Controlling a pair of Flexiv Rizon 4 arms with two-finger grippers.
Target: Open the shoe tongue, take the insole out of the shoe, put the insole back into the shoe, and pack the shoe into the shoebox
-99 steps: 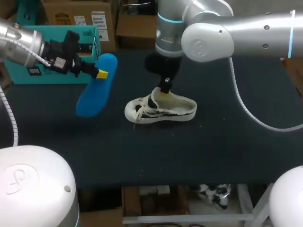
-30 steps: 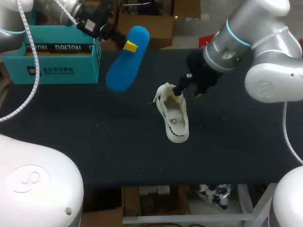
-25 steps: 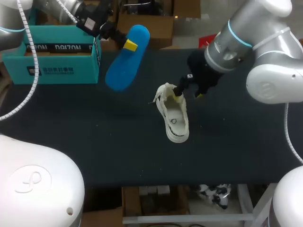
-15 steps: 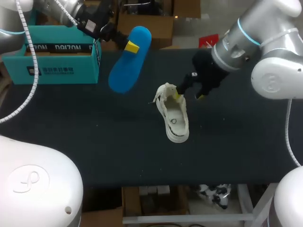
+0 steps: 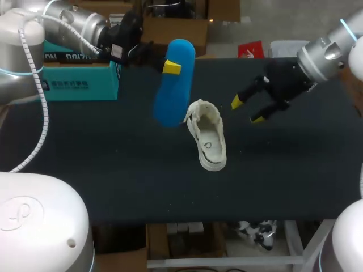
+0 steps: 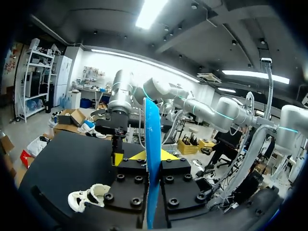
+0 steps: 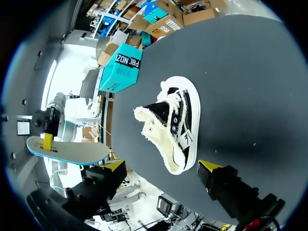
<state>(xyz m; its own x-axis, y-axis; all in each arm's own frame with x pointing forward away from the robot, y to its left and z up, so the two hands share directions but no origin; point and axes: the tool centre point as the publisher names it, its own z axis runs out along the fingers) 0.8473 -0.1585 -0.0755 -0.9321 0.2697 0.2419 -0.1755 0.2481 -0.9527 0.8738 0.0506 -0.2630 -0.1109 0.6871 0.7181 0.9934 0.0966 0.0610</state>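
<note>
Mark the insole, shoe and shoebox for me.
insole (image 5: 173,96): head view, middle of its blue face.
shoe (image 5: 209,137): head view, inside its opening.
shoebox (image 5: 82,85): head view, teal side wall.

White shoe (image 5: 207,136) on your table (image 5: 113,170), opening up, blue insole (image 5: 173,99) raised just beside it, clamped in your left gripper (image 5: 171,67), your right gripper (image 5: 247,110) spread wide, clear of shoe, teal box (image 5: 79,76) far left.

White lettering runs along the side of the teal shoebox (image 5: 85,82) at the far left and a small dark mark sits inside the shoe (image 5: 209,136), neither clearly legible.
</note>
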